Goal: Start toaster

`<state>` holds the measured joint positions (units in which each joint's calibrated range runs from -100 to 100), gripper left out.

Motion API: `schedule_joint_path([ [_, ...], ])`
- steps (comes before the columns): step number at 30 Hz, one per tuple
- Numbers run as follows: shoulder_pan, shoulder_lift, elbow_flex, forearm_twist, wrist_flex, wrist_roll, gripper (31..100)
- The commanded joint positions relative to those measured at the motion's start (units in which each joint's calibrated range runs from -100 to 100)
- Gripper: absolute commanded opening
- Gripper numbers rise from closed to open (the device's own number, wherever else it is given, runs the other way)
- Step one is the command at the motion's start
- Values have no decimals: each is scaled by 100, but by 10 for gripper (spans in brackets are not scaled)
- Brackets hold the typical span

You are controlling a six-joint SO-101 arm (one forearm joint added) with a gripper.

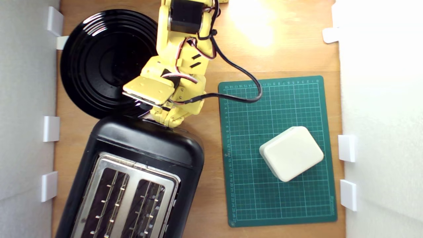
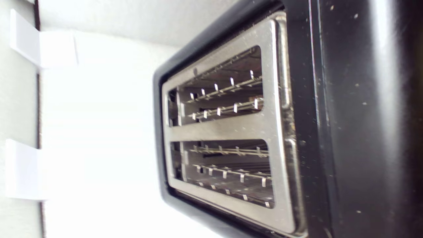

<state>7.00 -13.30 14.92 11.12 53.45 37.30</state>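
Observation:
The glossy black toaster (image 1: 145,145) lies at the exterior view's lower left, its silver top plate (image 1: 130,195) with two empty slots facing up. My yellow gripper (image 1: 167,120) hangs at the toaster's far end, right against its rounded edge. The wrist hides its fingertips, so whether it is open or shut does not show. In the wrist view the toaster (image 2: 347,115) takes up the middle and right and its top plate (image 2: 231,127) shows both wire racks with nothing in them. No finger appears there. The teal lever knob is out of sight in both views.
A round black ridged plate (image 1: 105,59) lies just behind the toaster, partly under the arm. On the exterior view's right, a green cutting mat (image 1: 281,99) carries a white rounded box (image 1: 292,153). White walls with clips (image 1: 51,129) border the wooden table.

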Motion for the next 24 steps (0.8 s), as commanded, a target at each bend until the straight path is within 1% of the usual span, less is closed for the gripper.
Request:
schedule_joint_path([
  [1, -161, -685, -315, -52, -47, 21, 313],
  [6, -224, -1351, -170, -62, -38, 16, 313],
  [8, -280, -1776, -16, -62, -47, -74, 313],
  [12, -431, -2817, 757, -80, -64, -231, 313],
  [14, -454, -3275, 1148, -277, -64, -372, 313],
  [17, -439, -3999, 1747, -709, -64, -624, 313],
  [22, -407, -5032, 2929, -1328, -64, -965, 313],
  [24, -399, -5373, 3338, -1487, -64, -1091, 313],
])
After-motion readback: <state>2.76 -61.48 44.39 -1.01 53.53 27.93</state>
